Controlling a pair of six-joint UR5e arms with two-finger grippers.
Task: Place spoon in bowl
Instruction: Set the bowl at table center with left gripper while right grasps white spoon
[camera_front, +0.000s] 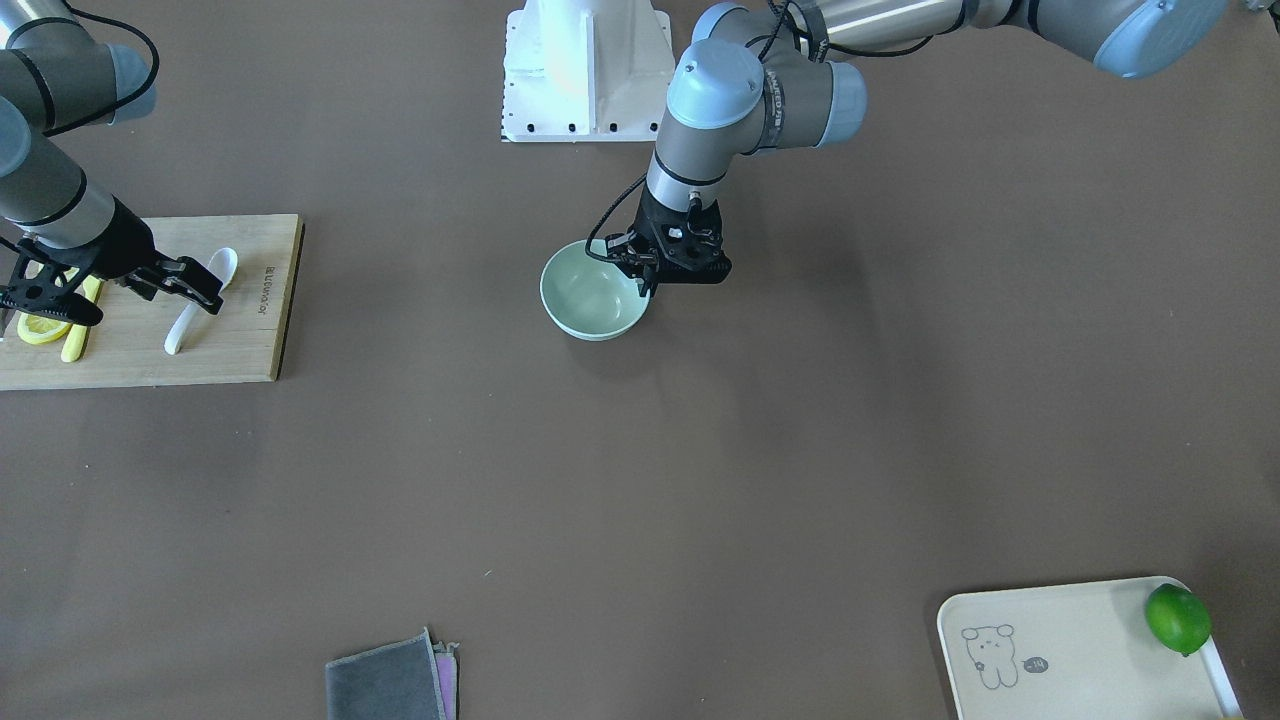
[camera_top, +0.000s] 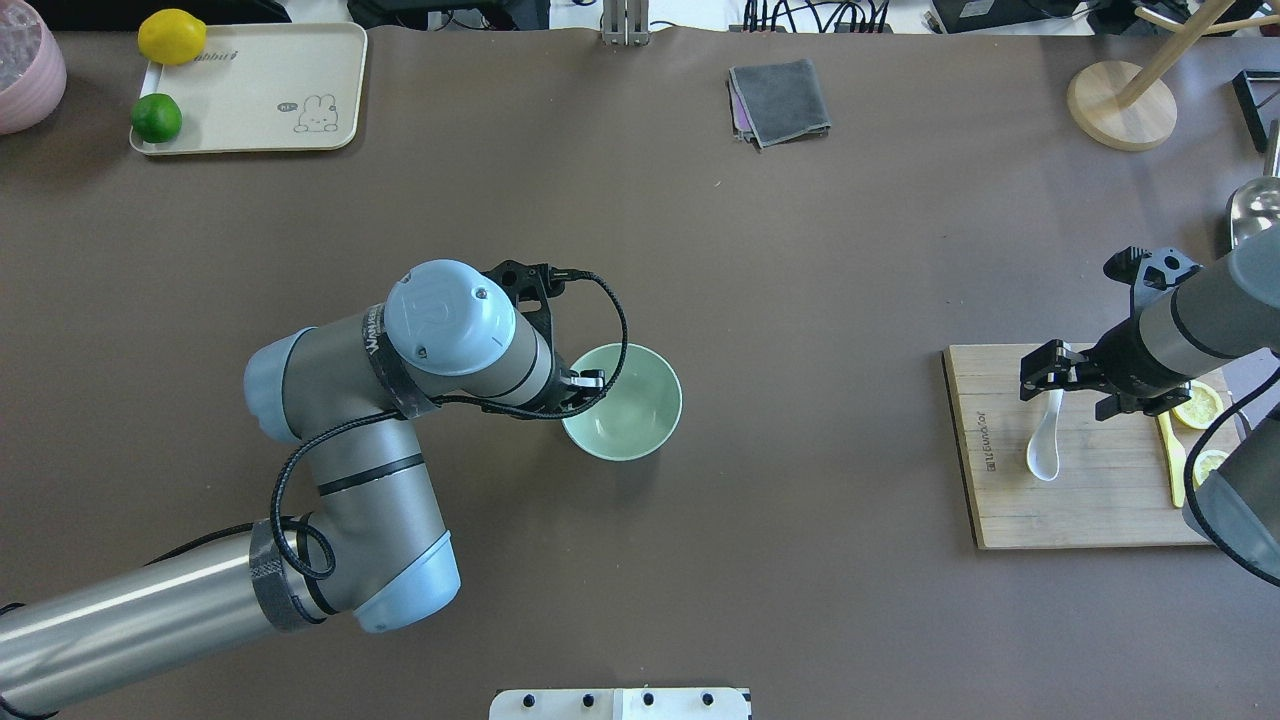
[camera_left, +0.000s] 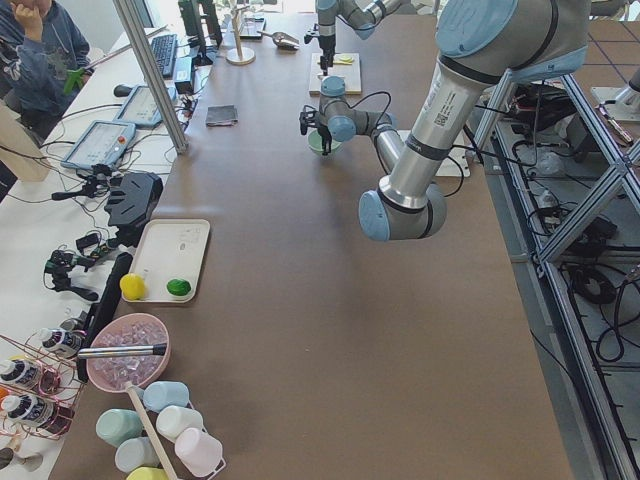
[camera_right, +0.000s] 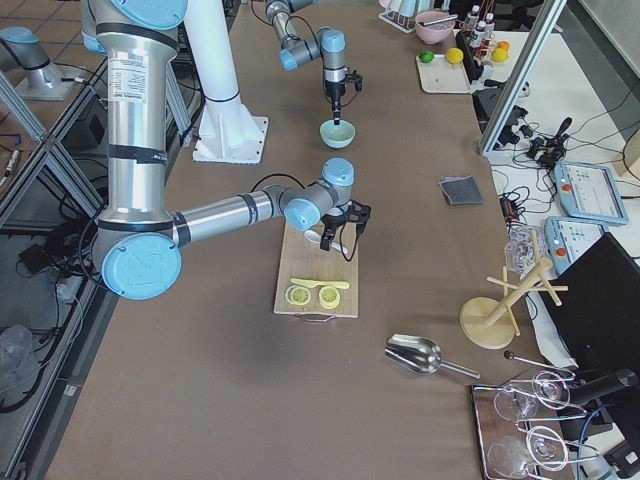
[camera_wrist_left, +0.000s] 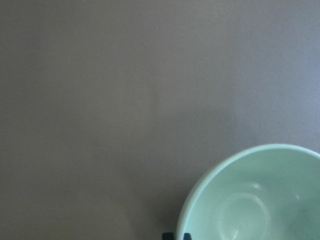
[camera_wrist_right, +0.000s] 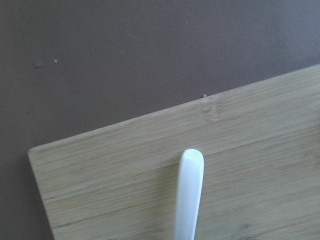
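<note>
The white spoon (camera_front: 205, 298) lies flat on a wooden cutting board (camera_front: 240, 330), its scoop toward the robot; it also shows in the overhead view (camera_top: 1044, 445). In the right wrist view only its handle end (camera_wrist_right: 190, 190) shows. My right gripper (camera_front: 125, 297) is open and hovers over the board, with one finger above the spoon's middle. The mint-green bowl (camera_front: 585, 298) stands upright and empty at the table's middle (camera_top: 630, 405). My left gripper (camera_front: 648, 280) is shut on the bowl's rim on the robot's left side; its fingertips (camera_wrist_left: 169, 235) sit at that rim.
A yellow knife (camera_front: 75, 340) and lemon slices (camera_front: 40, 328) lie on the board beside the right gripper. A cream tray (camera_front: 1080, 640) with a lime (camera_front: 1178, 618) sits at the far corner on the robot's left. A folded grey cloth (camera_front: 385, 685) lies at the far edge.
</note>
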